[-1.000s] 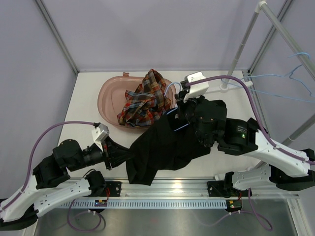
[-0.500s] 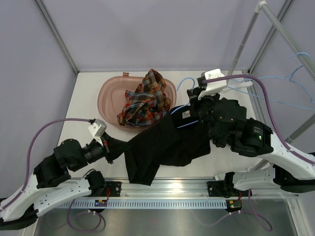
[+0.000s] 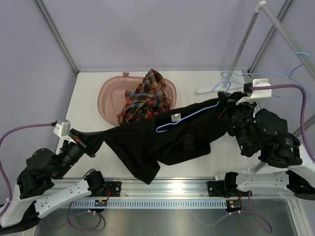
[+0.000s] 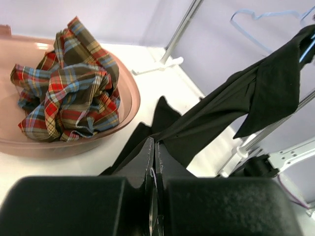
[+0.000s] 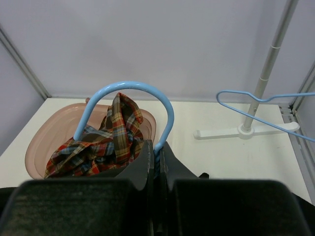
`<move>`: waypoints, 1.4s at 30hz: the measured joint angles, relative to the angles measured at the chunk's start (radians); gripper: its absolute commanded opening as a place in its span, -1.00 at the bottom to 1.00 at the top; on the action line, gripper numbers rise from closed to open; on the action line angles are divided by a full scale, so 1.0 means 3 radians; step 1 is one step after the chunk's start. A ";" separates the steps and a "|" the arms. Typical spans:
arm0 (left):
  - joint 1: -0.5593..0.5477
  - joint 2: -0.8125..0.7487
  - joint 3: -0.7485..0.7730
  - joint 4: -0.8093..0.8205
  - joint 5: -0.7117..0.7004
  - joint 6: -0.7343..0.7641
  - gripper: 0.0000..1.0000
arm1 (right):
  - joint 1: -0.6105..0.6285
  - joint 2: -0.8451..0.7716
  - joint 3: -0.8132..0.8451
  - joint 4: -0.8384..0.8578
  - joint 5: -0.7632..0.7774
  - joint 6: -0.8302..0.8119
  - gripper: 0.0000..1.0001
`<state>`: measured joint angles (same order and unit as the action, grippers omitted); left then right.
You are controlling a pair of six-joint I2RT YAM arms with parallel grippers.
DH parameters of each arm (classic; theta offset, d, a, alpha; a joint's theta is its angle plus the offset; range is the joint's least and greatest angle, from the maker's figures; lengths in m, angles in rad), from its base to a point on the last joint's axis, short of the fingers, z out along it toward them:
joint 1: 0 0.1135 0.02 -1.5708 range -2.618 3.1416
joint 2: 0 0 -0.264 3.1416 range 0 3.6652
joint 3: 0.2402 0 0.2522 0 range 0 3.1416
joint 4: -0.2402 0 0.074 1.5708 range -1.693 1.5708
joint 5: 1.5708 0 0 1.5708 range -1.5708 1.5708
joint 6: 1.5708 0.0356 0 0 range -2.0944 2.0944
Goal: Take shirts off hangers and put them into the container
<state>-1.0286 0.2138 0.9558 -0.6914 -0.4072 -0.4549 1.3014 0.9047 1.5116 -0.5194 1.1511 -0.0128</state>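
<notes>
Left claw (image 3: 98,141) is clamped tight on one end of the large plain black shirt (image 3: 167,140); its wrist view shows the two fingers (image 4: 147,162) pressed together with dark cloth pinched between them. Over on the right, the right claw (image 3: 224,102) is closed just as narrowly on the curved hook of a thin light-blue wire hanger (image 5: 123,87), the wire caught between its jaws. That hanger's arm (image 3: 184,118) shows as a pale line along the shirt's collar side, so the garment is on its hanger. The black shirt is drawn out long between the two claws, across the white table (image 3: 83,98) in front of the tub, with a loose fold trailing down toward the front rail.

Behind it sits the shallow oval tub of translucent pinkish-brown plastic (image 3: 106,98). The red, yellow and dark-blue plaid shirt (image 3: 142,101) lies crumpled inside, bunched toward the tub's right side. At the far right stands a white metal rack pole (image 3: 243,44), and more light-blue hangers (image 3: 295,73) hang beside it.
</notes>
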 measured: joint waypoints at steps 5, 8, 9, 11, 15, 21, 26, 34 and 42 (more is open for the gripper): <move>-0.0001 0.0170 -0.0060 -0.0031 0.0003 -0.0033 -1.00 | 0.0001 -0.0126 -0.0127 0.0078 0.0076 0.0058 -1.00; -0.0001 0.0284 -0.0078 0.0014 0.0060 -0.0010 -1.00 | 0.0000 -0.0182 -0.0121 0.0080 -0.0033 0.0205 -1.00; -0.0001 0.0328 -0.0079 0.0042 0.0090 0.0009 -1.00 | 0.0000 -0.0183 -0.0109 0.0084 -0.0067 0.0235 -1.00; 0.0003 0.0467 -0.0093 0.0136 0.0228 0.0055 -1.00 | -0.0003 -0.0140 -0.0017 0.0084 -0.0182 0.0328 -1.00; 0.0005 0.0741 -0.0187 0.0381 0.0516 0.0109 -1.00 | -0.0008 0.0146 0.0254 0.0126 -0.0450 0.0458 -1.00; 0.0005 0.1013 -0.0225 0.0561 0.0786 0.0149 -0.92 | -0.0009 0.0619 0.0322 0.0136 -0.0796 0.0559 -1.00; 0.0005 0.1088 -0.0078 0.0481 0.0900 0.0248 -0.74 | -0.0009 0.0856 0.0296 -0.0014 -0.0857 0.0587 -1.00; 0.0005 0.0924 0.0300 0.0331 0.0933 0.0378 -0.76 | -0.0009 0.0795 0.0268 -0.0111 -0.0851 0.0589 -1.00; 0.0005 0.0872 0.0312 0.0211 0.0975 0.0421 -0.32 | -0.0009 0.0908 0.0329 -0.0225 -0.0866 0.0590 -1.00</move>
<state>-1.0271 0.4755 1.0492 -0.6281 -0.1146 -0.3286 1.2987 1.1770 1.6104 -0.5869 0.8913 0.1642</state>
